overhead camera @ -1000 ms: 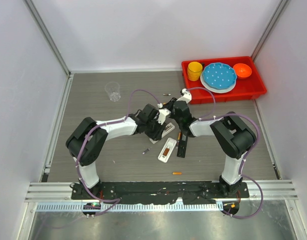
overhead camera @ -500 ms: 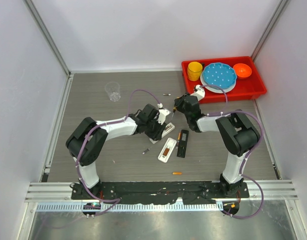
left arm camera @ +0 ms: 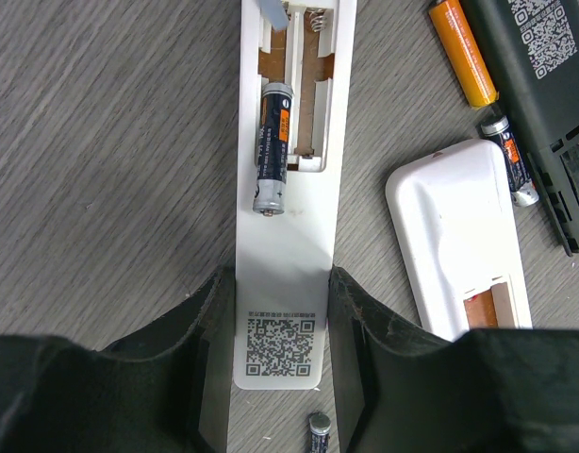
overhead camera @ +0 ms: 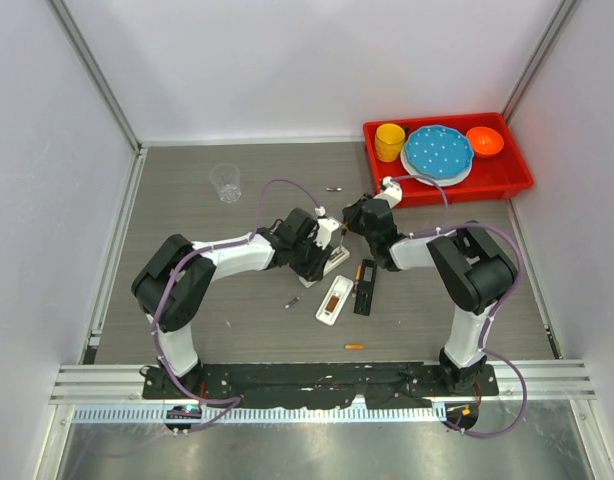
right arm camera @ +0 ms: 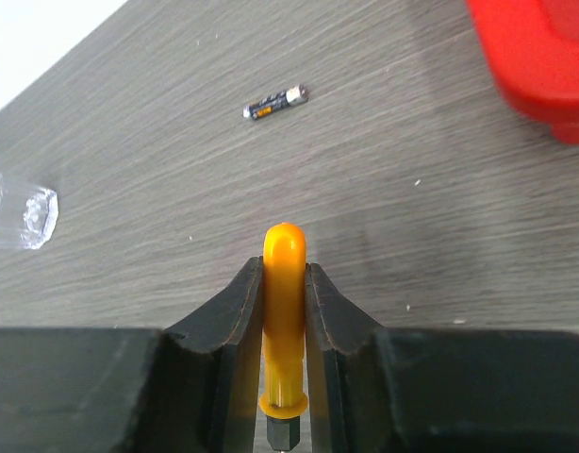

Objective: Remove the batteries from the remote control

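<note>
The left gripper (left arm camera: 280, 316) clamps the smooth white remote (left arm camera: 285, 226) beside its QR-code sticker (left arm camera: 279, 346) (a dark cylindrical battery (left arm camera: 273, 146) juts from its bay), while the right gripper (right arm camera: 284, 283) pinches a glossy orange-handled tool (right arm camera: 284, 243).

The tabletop (left arm camera: 101, 142) is seen as grey with a fine wood grain. The remote (left arm camera: 288, 236) clasped by the black fingers (left arm camera: 176, 359) of the left gripper (left arm camera: 278, 274) is white, with a black QR code and a brown-lined compartment. The battery (left arm camera: 273, 146) in it is dark grey with an orange band and silver ends. To its right are shown an orange battery (left arm camera: 464, 52), a black remote (left arm camera: 544, 85) bearing a white QR label, and a second white remote (left arm camera: 459, 236). An orange handle is seen on the tool (right arm camera: 284, 311). In the red tray (overhead camera: 507, 172) are set a yellow cup (overhead camera: 390, 140), a blue plate (overhead camera: 438, 150) dotted white and an orange bowl (overhead camera: 484, 141)
</note>
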Available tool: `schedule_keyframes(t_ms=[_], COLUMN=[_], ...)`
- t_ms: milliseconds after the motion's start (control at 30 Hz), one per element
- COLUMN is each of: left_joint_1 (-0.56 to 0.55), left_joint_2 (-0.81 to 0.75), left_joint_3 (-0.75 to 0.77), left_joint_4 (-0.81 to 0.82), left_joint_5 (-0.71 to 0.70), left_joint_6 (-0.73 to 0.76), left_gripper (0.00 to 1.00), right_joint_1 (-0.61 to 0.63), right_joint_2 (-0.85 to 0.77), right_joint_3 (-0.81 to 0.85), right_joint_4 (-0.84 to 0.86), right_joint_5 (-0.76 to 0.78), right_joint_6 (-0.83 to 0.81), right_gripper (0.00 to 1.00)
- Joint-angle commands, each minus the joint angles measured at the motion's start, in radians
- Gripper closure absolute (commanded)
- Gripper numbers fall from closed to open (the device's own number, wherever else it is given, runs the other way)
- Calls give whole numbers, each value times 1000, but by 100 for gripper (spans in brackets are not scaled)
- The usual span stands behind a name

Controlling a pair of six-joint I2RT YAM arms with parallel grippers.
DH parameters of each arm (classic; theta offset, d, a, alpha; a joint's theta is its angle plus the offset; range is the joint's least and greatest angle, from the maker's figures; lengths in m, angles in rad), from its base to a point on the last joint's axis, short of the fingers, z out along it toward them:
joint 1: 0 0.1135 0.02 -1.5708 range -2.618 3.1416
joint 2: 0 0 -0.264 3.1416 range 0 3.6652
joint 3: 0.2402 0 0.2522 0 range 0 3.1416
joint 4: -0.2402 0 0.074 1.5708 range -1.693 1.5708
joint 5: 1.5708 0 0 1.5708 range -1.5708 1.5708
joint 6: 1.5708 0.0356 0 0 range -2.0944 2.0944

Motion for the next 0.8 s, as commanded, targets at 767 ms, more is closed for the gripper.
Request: schedule_keyframes(t_ms=[767], left_joint_1=[-8], left_joint_2=[51], left_joint_3=[-50], left_joint_4=[-89], left_joint_5=[27], left_joint_6=[-19], left_gripper=[99], right_joint_1=[99], right_joint_2=[30], right_joint_3=[10], right_joint_4=[63], right_joint_5=[41], right_joint_6=[-44], right_gripper=[99])
